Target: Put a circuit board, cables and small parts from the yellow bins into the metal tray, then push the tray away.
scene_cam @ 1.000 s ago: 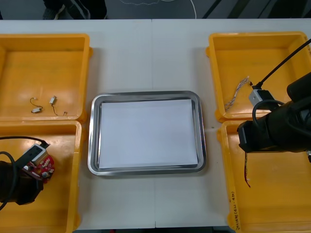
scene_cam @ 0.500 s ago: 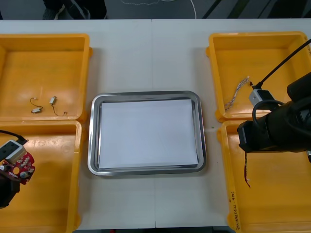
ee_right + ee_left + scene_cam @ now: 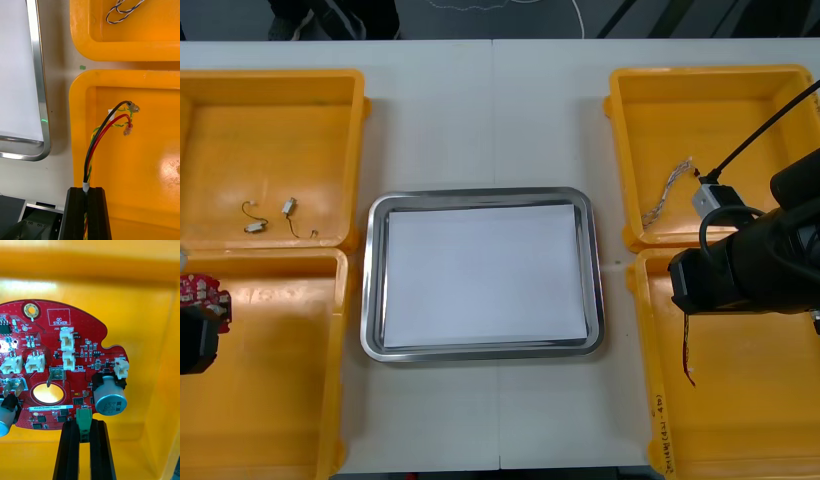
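The left gripper [image 3: 84, 424] is clamped on a green connector [image 3: 83, 419] at the rim of the board [image 3: 56, 363] and holds the board roughly flat over the outer side of the near left bin [image 3: 280, 400]. The right gripper [image 3: 87, 190] is closed on the cable [image 3: 108, 127], whose black, red and yellow leads extend over the near right bin [image 3: 150, 168]. The tray [image 3: 480, 195], white inside, lies between the bins.

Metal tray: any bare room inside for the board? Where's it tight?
The metal tray is wholly bare inside its rim. Table strips between it and the yellow bins are free too. Crowded: the right claw, shut on a red and yellow cable, over the near right bin; the left claw holds the circuit board over the near left bin.
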Motion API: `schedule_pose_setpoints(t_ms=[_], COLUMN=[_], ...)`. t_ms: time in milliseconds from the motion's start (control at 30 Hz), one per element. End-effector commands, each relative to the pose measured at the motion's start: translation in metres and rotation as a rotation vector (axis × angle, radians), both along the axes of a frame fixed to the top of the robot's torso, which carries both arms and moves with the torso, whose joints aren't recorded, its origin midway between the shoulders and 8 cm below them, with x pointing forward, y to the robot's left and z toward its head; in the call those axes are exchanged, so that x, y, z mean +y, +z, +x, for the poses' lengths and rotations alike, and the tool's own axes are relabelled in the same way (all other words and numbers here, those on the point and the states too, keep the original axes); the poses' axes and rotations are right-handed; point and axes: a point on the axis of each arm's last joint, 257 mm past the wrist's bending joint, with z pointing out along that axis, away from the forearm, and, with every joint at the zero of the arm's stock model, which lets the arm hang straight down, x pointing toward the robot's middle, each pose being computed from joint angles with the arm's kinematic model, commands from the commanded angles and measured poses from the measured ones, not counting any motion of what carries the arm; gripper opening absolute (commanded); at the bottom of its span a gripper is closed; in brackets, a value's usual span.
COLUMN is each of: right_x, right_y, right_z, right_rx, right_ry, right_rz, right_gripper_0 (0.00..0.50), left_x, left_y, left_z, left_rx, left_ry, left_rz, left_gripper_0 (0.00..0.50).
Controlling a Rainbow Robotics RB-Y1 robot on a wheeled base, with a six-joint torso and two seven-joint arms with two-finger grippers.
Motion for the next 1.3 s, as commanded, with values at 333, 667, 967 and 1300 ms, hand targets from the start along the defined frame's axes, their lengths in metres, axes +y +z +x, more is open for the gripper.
schedule_pose_setpoints(t_ms=[333,667,967,1300], right_x=[0.008,0.008,0.008,0.008], right_y=[0.007,0.007,0.007,0.007], right_z=[0.003,0.004,0.004,0.004], right_rx=[-0.027,-0.027,-0.029,-0.029], right_ry=[0.049,0.049,0.048,0.051], right_rz=[-0.011,-0.011,-0.013,-0.012], right_gripper_0=[0.000,0.000,0.000,0.000], left_x=[-0.048,-0.087,-0.132,-0.177], left_y=[0.062,0.067,0.063,0.048], left_z=[0.029,0.031,0.027,0.026], left_rx=[-0.051,-0.001,0.059,0.166], left_ry=[-0.018,0.008,0.024,0.010], left_rz=[-0.067,-0.126,-0.176,-0.146], left_gripper_0=[0.000,0.000,0.000,0.000])
